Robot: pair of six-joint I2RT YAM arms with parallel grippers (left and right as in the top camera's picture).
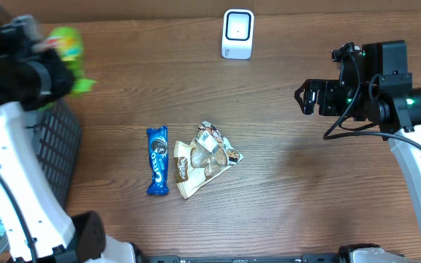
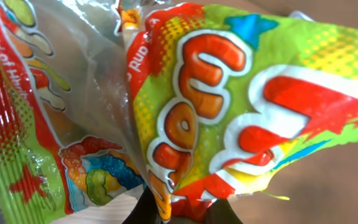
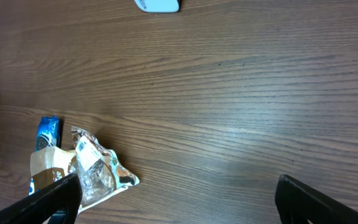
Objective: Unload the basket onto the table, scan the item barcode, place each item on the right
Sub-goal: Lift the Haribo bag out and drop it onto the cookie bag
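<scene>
Wood-grain table point(image 1: 283, 190) is spreading under us as we are gripping the bag point(image 2: 229, 93) in our shut left pincer point(image 2: 178, 214), holding it aloft, probably for presenting to the scanner point(image 1: 237, 33) well to that pincer's right, while our right pincer point(image 3: 178, 183) is hanging wide open, empty.

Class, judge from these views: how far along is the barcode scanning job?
Done: the candy bag is picked up, pinched in the left fingers. In hand: it hangs far left of the scanner, not yet presented. Left: scanning it; the cookie pack and snack bag lie on the table. The right fingers are open, empty.
</scene>
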